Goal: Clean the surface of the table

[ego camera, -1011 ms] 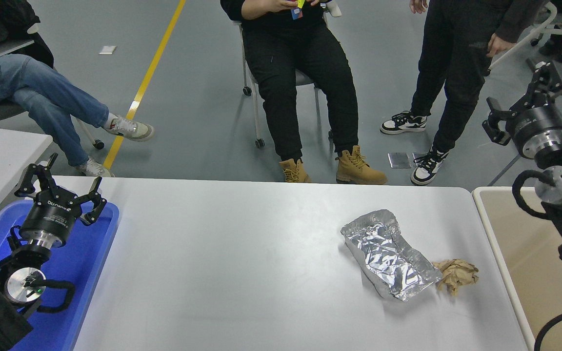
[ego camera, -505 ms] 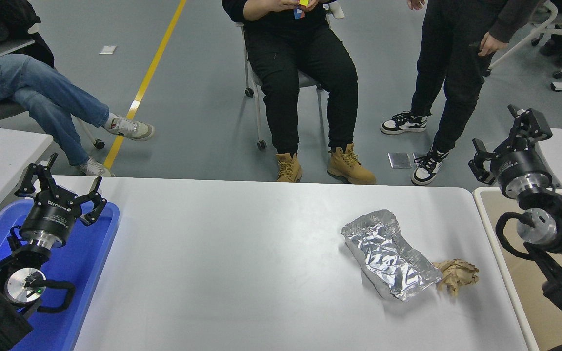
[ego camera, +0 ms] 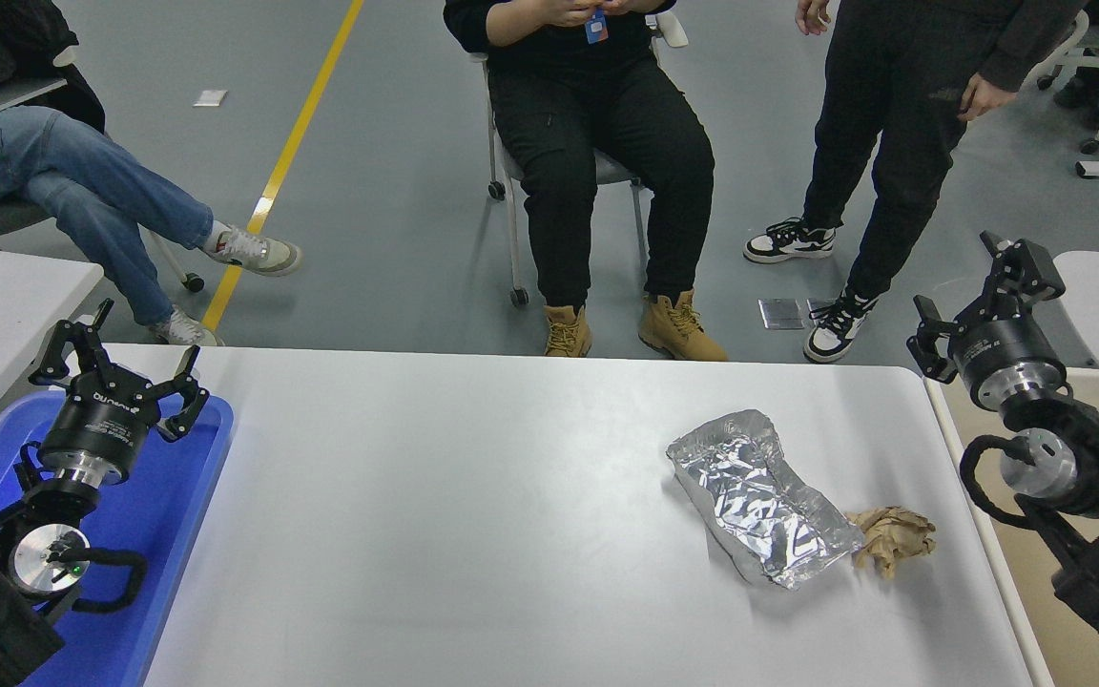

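1. Nearest the camera, the left hand (ego camera: 117, 355) sat parked at the lower left over the blue plastic tray (ego camera: 158, 534), its fingers spread wide and gripping nothing.
2. White lettering ran round the left hand's black body, but it was too small and too tilted to read with any confidence.
3. The worktop (ego camera: 435, 515), wide, white and matte, filled the middle of the view from the tray on the left to the beige bin (ego camera: 1036, 572) on the right.
4. Two pieces of litter lay on its right half: a crumpled sheet of aluminium foil (ego camera: 761, 496) and, touching the foil's near right corner, a crumpled wad of brown paper (ego camera: 895, 539).
5. By my judgement the cleaning had hardly begun, since both pieces lay untouched on the worktop and the visible part of the bin held nothing.
6. What remained, as I read it, was to lift the foil and the paper wad off the worktop, most likely into the bin just beside them.
7. The right hand (ego camera: 981, 301) hung raised by the worktop's far right corner, above the bin's far end, well apart from the litter, fingers open and empty.
8. Farthest off, people sat and stood beyond the worktop; a blue badge (ego camera: 596, 26) hung on the middle one.
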Motion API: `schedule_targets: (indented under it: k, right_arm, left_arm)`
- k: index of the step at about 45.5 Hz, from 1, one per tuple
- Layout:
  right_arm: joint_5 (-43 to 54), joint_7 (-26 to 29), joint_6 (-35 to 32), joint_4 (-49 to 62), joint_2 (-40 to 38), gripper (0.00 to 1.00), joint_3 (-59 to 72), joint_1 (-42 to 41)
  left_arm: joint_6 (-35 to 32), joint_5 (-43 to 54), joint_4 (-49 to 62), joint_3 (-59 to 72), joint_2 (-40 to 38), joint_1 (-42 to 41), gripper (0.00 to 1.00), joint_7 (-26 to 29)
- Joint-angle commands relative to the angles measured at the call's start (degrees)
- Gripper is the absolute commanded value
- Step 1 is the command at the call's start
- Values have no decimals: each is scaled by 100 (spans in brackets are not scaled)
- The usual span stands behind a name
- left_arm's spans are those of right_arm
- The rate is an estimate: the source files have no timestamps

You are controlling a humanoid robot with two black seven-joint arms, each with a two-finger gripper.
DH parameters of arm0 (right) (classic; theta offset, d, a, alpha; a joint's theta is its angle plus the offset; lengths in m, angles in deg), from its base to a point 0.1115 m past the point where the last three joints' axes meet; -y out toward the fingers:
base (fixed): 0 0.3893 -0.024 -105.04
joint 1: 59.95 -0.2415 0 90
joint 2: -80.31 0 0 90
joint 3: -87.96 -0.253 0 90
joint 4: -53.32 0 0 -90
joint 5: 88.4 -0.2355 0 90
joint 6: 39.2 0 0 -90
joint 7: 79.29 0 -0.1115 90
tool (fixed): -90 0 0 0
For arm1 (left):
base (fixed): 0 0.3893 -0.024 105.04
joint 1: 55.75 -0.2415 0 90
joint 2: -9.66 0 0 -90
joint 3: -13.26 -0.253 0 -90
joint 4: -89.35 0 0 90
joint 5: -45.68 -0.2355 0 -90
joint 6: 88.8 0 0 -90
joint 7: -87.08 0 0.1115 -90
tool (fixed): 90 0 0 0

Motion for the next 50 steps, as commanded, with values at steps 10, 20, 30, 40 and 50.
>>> schedule_targets:
  k: [10, 20, 30, 40, 50]
  right_arm:
    - [-19, 4, 5, 1, -1092, 98, 1163, -450]
    - [-99, 4, -4, -17, -1453, 98, 2157, -1101]
    - [603, 4, -162, -17, -1778, 98, 3842, -2444]
    - [2247, 4, -241, 54, -1691, 98, 6129, -3798]
    - [3881, -5, -680, 36, -1462, 98, 7088, -4406]
  left_arm:
    - [0, 0, 0, 1, 0, 0, 100, 0]
    - [0, 0, 0, 1, 0, 0, 100, 0]
    - [0, 0, 0, 1, 0, 0, 100, 0]
    - [0, 0, 0, 1, 0, 0, 100, 0]
    - [0, 0, 0, 1, 0, 0, 100, 0]
